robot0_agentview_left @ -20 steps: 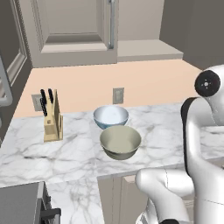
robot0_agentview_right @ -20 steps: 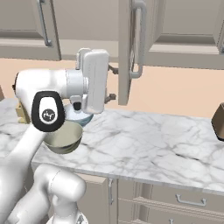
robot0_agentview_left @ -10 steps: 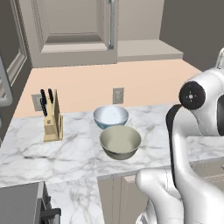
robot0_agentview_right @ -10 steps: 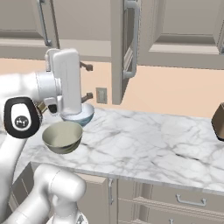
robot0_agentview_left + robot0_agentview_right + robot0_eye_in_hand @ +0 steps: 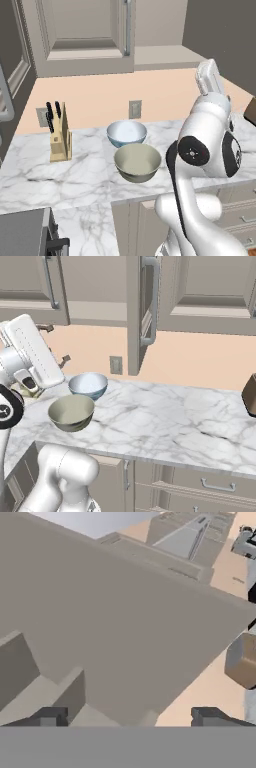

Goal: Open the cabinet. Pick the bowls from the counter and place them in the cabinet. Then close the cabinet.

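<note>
My gripper (image 5: 127, 714) shows as two dark fingertips at the bottom of the hand view, set wide apart w/ nothing between them, so it's spread open and carrying nothing. Ahead of the tips is a broad grey-beige cabinet surface, seen at a steep tilt; I can't tell which panel.

In the right base view my white forearm angles up at far left, above the counter's left end. In the left base view the arm rises at lower right, wrist pointing up toward the wall units.

The cabinet (image 5: 210, 291) hangs above the counter (image 5: 165, 421). One door (image 5: 142, 306) stands swung out edge-on toward me, its bar handle showing; the other still looks shut.

The bowls sit touching near the counter's left part: pale blue-white bowl (image 5: 127, 133) at the back near the wall outlet (image 5: 135, 108), olive-beige bowl (image 5: 137, 162) in front, by the counter edge. Knife block (image 5: 59, 134) stands well apart to their left.

My read: opening is partly done; no bowl moved yet.

Risks:
- The open door juts into my path; a wide swing could clip it.
- Front bowl sits near the edge; a bad approach could nudge it off.
- Bowls touch, so lifting one may drag the other.
- Rounded glazed rims may slip from a two-finger pinch.
</note>
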Robot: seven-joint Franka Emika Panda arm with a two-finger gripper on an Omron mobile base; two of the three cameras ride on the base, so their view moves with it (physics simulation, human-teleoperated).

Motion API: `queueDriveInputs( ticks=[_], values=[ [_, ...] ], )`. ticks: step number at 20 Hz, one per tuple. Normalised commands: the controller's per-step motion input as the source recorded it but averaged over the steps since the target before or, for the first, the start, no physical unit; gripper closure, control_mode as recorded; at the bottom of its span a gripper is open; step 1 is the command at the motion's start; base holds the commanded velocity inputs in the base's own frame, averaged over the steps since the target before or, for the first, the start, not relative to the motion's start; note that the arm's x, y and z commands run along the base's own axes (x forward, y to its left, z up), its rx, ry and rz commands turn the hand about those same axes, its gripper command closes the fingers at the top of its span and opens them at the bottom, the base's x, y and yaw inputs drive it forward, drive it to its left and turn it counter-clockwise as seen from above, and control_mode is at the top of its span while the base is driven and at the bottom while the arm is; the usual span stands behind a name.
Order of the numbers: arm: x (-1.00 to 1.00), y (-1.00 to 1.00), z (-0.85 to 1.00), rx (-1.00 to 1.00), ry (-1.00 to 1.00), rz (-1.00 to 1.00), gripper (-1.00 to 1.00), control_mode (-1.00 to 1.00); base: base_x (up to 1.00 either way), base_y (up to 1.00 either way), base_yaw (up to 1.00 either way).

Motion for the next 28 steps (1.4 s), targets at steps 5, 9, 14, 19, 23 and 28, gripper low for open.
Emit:
queueDriveInputs(
  ticks=[5,9,14,19,23,28],
  values=[
    [0.01,0.38,0.21,-0.51,0.19,0.12,-1.0,-1.0,0.0,0.0,0.0],
    [0.07,0.01,0.0,-0.34,0.18,0.1,-1.0,-1.0,0.0,0.0,0.0],
    [0.26,0.09,-0.1,-0.18,0.14,0.05,-1.0,-1.0,0.0,0.0,0.0],
    [0.09,0.26,0.0,-0.26,0.11,0.0,-1.0,-1.0,0.0,0.0,0.0],
    [0.12,0.25,0.09,-0.36,0.0,0.09,-1.0,-1.0,0.0,0.0,0.0],
    [0.25,0.23,0.09,-0.29,0.0,0.19,-1.0,-1.0,0.0,0.0,0.0]
  ],
)
